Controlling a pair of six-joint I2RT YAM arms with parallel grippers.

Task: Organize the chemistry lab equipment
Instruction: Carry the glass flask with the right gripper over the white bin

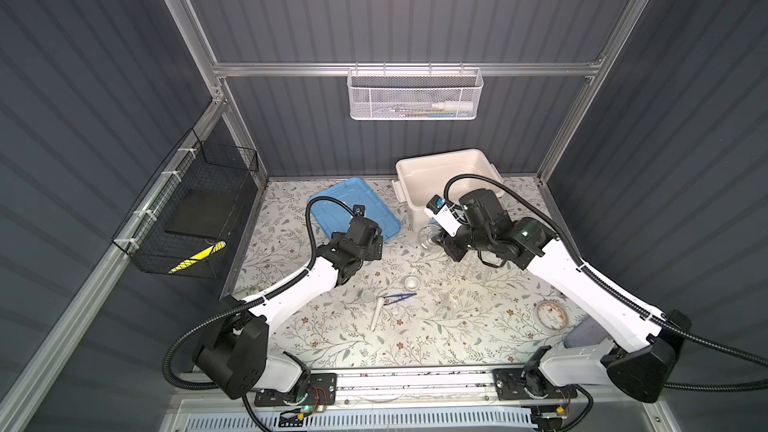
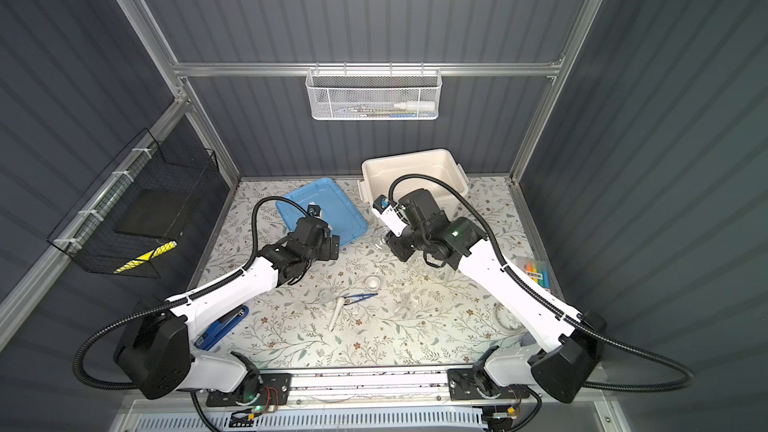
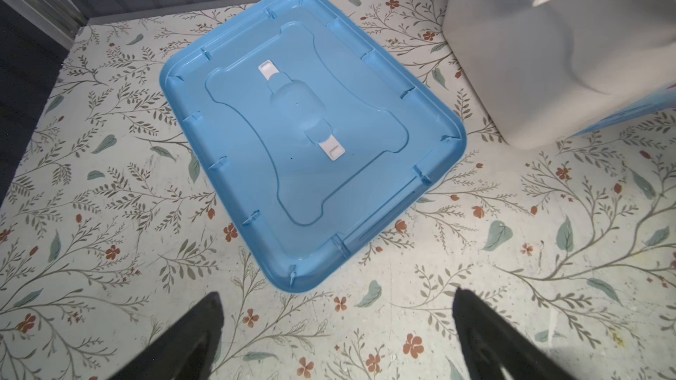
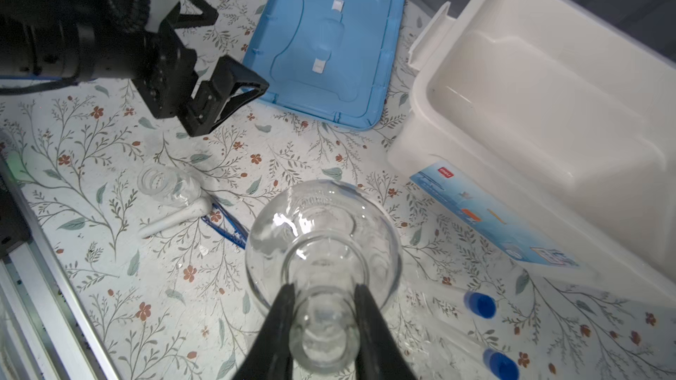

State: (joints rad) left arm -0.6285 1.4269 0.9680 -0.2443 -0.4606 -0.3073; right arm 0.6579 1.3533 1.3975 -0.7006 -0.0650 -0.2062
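Floral table, flask in right hand

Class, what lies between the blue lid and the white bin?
Nothing: the left wrist view shows only bare floral tabletop between blue lid and white bin.

The right arm partly hides the clear plastic tube rack.

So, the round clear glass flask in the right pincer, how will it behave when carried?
Probably slippery: the round clear glass flask is smooth, and the right pincer clamps only its narrow neck. Likely fragile, being clear glass. Laid on its side, the round belly might roll.
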